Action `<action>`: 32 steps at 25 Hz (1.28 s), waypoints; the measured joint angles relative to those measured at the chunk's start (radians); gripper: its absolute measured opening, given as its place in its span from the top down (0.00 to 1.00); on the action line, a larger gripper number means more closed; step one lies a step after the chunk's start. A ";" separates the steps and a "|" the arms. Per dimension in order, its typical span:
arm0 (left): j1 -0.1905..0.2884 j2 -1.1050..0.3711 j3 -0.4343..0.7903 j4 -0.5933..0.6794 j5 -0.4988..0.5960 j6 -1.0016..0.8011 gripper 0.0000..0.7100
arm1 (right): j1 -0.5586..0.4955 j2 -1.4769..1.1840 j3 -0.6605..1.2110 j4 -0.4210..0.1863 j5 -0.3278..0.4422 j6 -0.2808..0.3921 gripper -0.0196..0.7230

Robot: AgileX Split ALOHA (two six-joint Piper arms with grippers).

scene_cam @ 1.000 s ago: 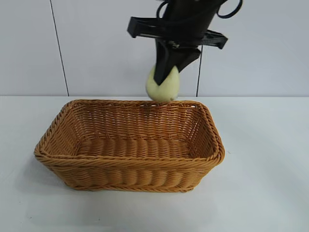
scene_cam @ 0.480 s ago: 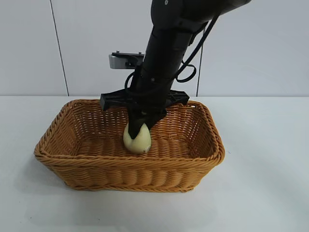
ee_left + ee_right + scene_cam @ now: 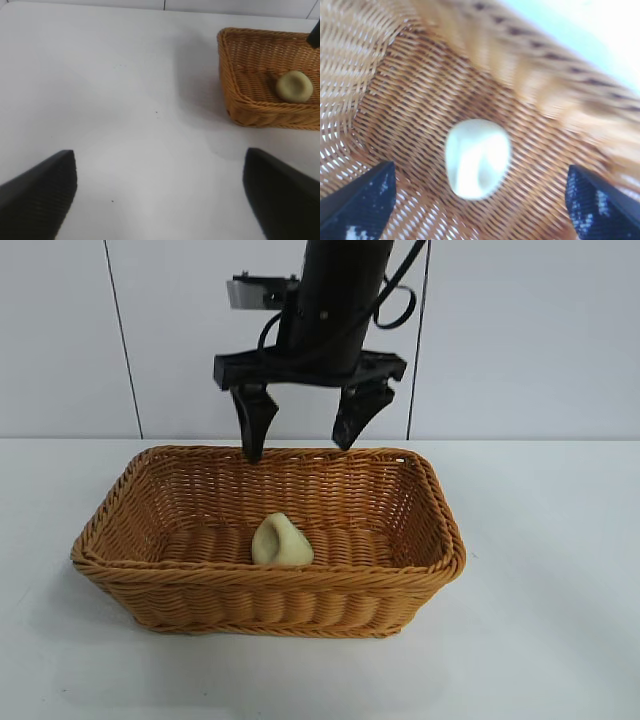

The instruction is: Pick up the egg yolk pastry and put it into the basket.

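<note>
Now egg yolk pastry (image 3: pixel 281 541) lies in basket (image 3: pixel 268 596), right gripper (image 3: pixel 305 427) jaws spread above.

Illumination is bright, even and diffuse. The basket (image 3: pixel 270 540) casts only a soft, faint shadow on the white table (image 3: pixel 560 640). The exterior view is sharp except for the motion-blurred right gripper. In the left wrist view, the near fingers (image 3: pixel 37 200) are defocused. The right wrist view shows heavy blur along the basket rim, with overexposure at one corner.

The right end effector (image 3: pixel 304 430) hangs pointing down with fingers spread and empty; the left end effector (image 3: pixel 160 200) rests wide open.
</note>
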 joint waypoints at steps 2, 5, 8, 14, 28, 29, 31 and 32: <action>0.000 0.000 0.000 0.000 0.000 0.000 0.02 | -0.051 0.000 0.000 -0.004 0.000 0.000 0.12; 0.000 0.000 0.000 0.000 0.000 0.000 0.02 | -0.146 0.000 0.000 -0.019 0.000 -0.001 0.12; 0.000 0.000 0.000 0.000 0.000 0.000 0.02 | -0.244 0.000 0.000 -0.033 0.000 -0.001 0.12; 0.000 0.000 0.000 0.000 0.000 0.000 0.02 | -0.410 0.000 0.000 -0.041 0.001 -0.015 0.12; 0.000 0.000 0.000 0.000 0.000 0.000 0.02 | -0.467 -0.042 0.068 0.011 -0.001 -0.043 0.12; 0.000 0.000 0.000 0.000 0.000 0.000 0.02 | -0.467 -0.066 0.106 0.011 -0.001 -0.050 0.12; 0.000 0.000 0.000 0.000 0.000 0.000 0.02 | -0.467 -0.123 0.194 0.011 -0.002 -0.058 0.12; 0.000 0.000 0.000 0.000 0.000 0.000 0.02 | -0.467 -0.159 0.249 0.012 -0.002 -0.062 0.12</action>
